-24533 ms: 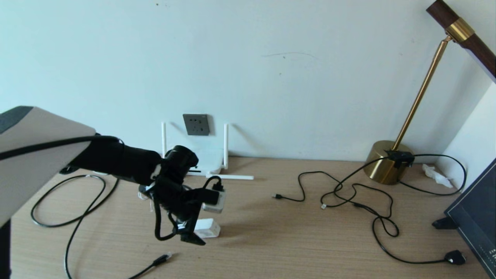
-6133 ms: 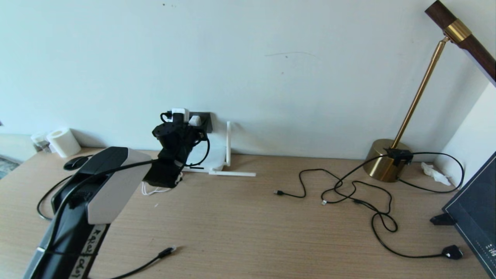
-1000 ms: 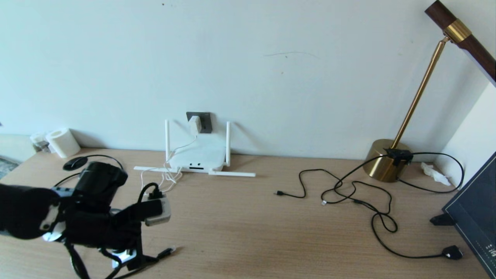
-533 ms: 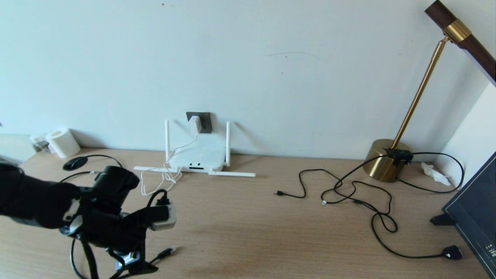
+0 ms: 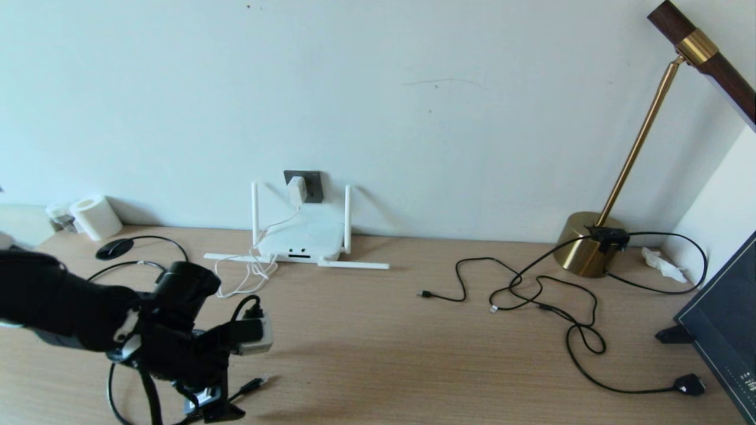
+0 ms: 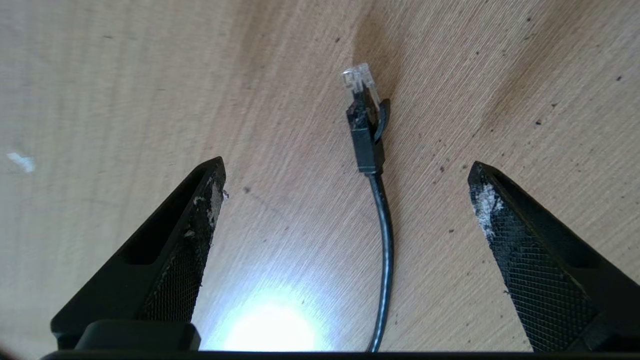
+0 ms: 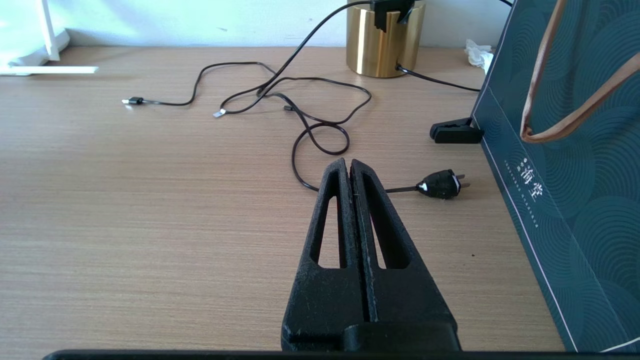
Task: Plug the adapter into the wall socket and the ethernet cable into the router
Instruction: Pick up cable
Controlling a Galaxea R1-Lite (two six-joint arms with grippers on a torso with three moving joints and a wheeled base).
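With the adapter seated in the wall socket, we hold the left hand spread wide, empty, above the ethernet cable at the desk's near left; an off-centre closure could nudge the plug aside.

The left arm is matte black with looping black cables and a small grey camera box; the grippers' tapered black fingers carry mesh-textured pads, scuffed white.
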